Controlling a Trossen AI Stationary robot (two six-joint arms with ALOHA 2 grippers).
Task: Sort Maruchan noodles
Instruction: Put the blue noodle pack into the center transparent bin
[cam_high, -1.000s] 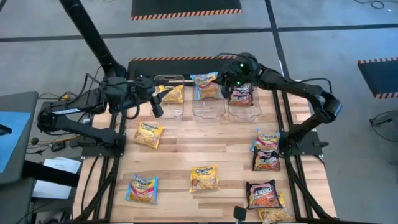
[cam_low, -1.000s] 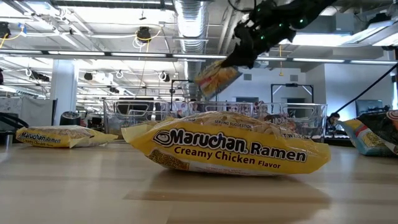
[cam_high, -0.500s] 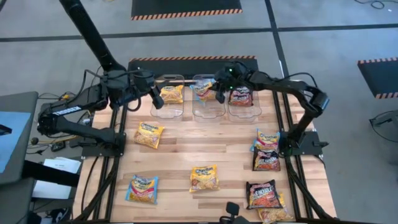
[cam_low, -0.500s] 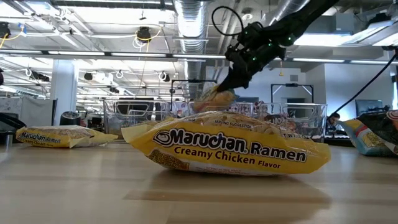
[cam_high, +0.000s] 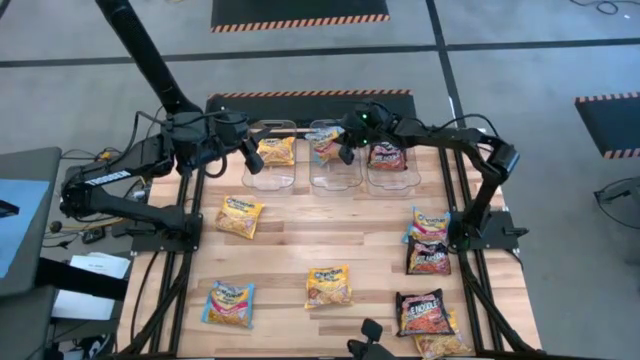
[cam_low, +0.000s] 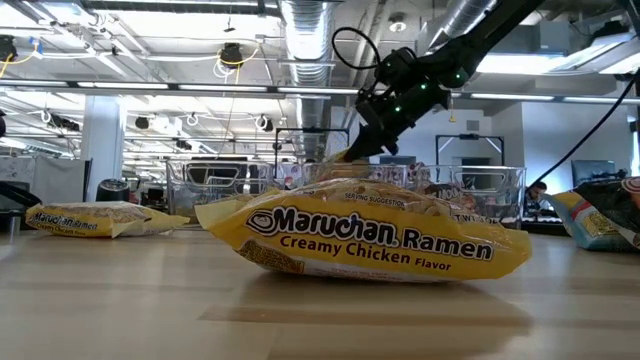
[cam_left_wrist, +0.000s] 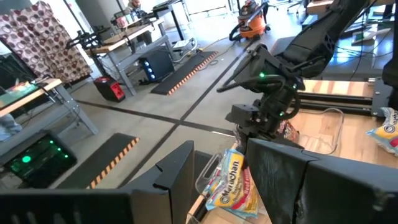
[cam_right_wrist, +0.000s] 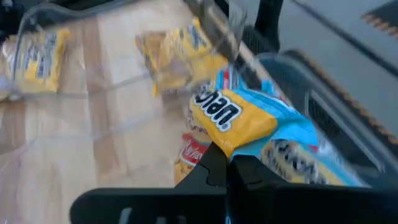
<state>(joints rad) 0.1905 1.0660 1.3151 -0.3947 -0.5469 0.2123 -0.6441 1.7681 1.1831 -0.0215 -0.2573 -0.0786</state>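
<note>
My right gripper (cam_high: 344, 150) hovers over the middle clear bin (cam_high: 336, 176), shut on a light blue and yellow Maruchan packet (cam_high: 326, 142). In the low view the packet (cam_low: 338, 157) reaches down to the bin's rim. My left gripper (cam_high: 250, 152) is open beside the left bin (cam_high: 270, 178), where a yellow packet (cam_high: 279, 150) lies. A dark maroon packet (cam_high: 388, 155) rests in the right bin. Several other packets lie flat on the table: yellow (cam_high: 240, 217), (cam_high: 328, 287), light blue (cam_high: 229, 303), (cam_high: 431, 222), dark (cam_high: 428, 257), (cam_high: 420, 312). My right gripper pinches the light blue packet between its two fingers at one end (cam_right_wrist: 235, 147), near an edge. It comes slanting down from the table's right side. The packet is lifted clear and sticks out beyond the fingertips, tilted down toward the middle bin.
Three clear bins stand in a row at the table's far edge. A yellow Creamy Chicken packet (cam_low: 370, 240) fills the low view's foreground. Another yellow packet (cam_high: 442, 346) lies under the dark one at the near right corner. Bare wood lies mid-table between the bins and the packets.
My right gripper has lowered the light blue packet over the middle bin. The packet has sunk from well above the bins to rim height. My left gripper has moved a little toward the far edge.
</note>
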